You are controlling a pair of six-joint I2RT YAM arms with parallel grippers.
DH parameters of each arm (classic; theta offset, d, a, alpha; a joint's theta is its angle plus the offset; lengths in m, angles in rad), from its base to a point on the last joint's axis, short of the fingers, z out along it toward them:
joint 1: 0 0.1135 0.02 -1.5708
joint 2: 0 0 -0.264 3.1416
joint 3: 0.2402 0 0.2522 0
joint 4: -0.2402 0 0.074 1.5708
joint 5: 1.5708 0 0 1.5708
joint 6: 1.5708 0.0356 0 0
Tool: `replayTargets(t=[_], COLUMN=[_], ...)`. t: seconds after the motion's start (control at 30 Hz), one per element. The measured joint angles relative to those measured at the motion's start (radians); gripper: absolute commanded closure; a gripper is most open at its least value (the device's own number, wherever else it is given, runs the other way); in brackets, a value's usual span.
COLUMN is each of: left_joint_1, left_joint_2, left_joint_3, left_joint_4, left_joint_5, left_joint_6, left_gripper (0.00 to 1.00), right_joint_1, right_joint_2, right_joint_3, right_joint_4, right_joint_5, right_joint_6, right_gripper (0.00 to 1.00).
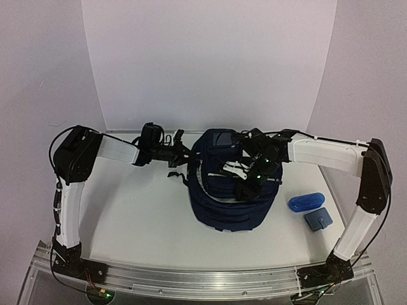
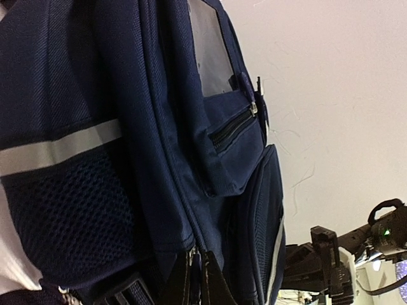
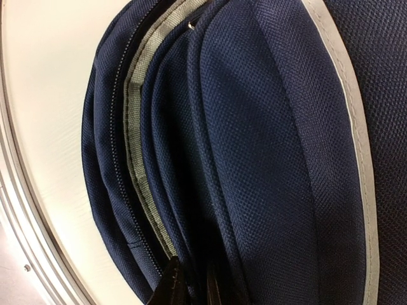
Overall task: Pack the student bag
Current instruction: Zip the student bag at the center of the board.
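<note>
The student bag (image 1: 222,213) stands in the middle of the table, navy with pale reflective stripes. My left gripper (image 1: 182,163) is at the bag's left side. In the left wrist view the left gripper (image 2: 198,270) is shut on a zipper pull of the student bag (image 2: 159,127), below a zipped front pocket (image 2: 232,130). My right gripper (image 1: 245,187) rests on top of the bag. Seen from the right wrist, the right gripper (image 3: 193,284) has its fingers close together around a fold of the student bag (image 3: 267,159), beside a grey-edged zipper opening (image 3: 137,127).
A small blue pouch (image 1: 306,201) and a flat blue-grey square thing (image 1: 318,219) lie on the table right of the bag. A metal rail (image 1: 203,279) runs along the near table edge. The right arm (image 2: 334,257) shows behind the bag in the left wrist view.
</note>
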Motion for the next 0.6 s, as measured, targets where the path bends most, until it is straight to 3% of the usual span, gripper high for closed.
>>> replayTargets(t=[0.1,0.33,0.6], left_joint_1=[-0.01,-0.068,-0.147], left_joint_2=[-0.051,-0.218,-0.293], left_joint_3=[-0.026,-0.081,-0.118], left_joint_4=[-0.059,-0.233,-0.39], left_joint_5=[-0.053,-0.2,-0.35], left_joint_6=[0.069,0.231,0.384], left_gripper=[1.0,1.0,1.0], right_joint_1=[-0.001,-0.003,-0.003], right_joint_2=[0.004,0.029,0.038], right_joint_3=[0.007,0.035,0.054], right_joint_4=[-0.002,-0.01,-0.022], right_joint_5=[-0.004,-0.018,-0.028], right_joint_6=[0.012,0.044,0.073], right_gripper=[1.0,1.0,1.0])
